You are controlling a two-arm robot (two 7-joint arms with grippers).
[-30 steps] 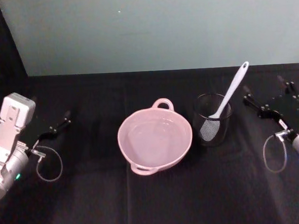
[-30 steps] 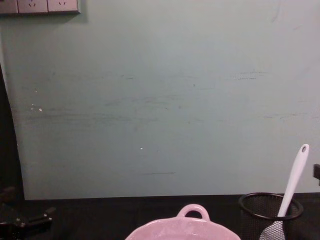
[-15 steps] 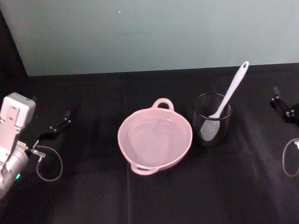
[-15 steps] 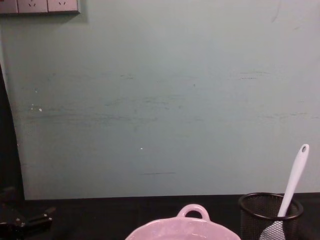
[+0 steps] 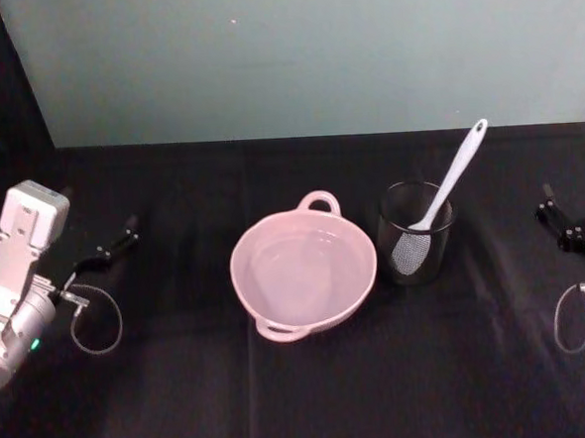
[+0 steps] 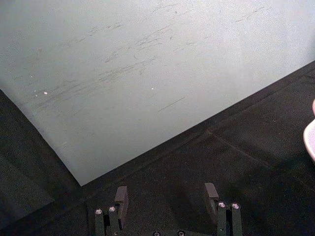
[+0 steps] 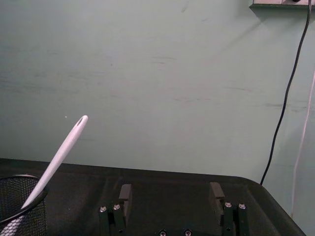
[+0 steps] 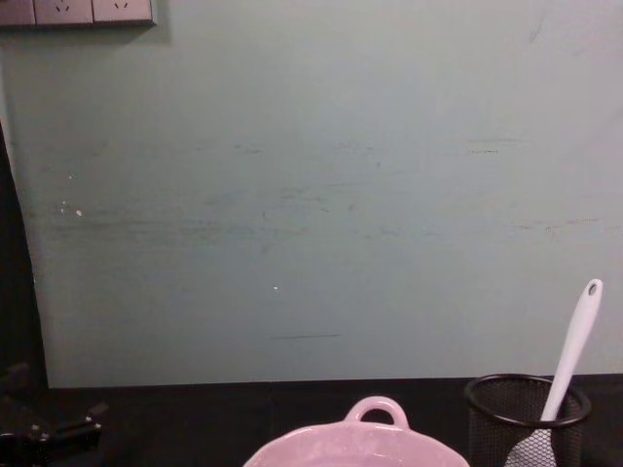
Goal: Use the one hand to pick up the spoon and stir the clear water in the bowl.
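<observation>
On black cloth before a pale green wall, slim white plastic spoon (image 5: 448, 188) leaning in black wire-mesh cup (image 5: 416, 233) beside water-filled pink bowl (image 5: 304, 271); both grippers, left (image 6: 167, 195) and right (image 7: 171, 195), spread, empty, well apart; risk: tipping the cup on extraction.

Black wire-mesh cup (image 5: 416, 233), upright on black tablecloth (image 5: 313, 387). Pale green wall (image 8: 311, 195) behind. 3 wall sockets (image 8: 76, 12), upper corner. Black cable (image 7: 284, 93) down wall.
</observation>
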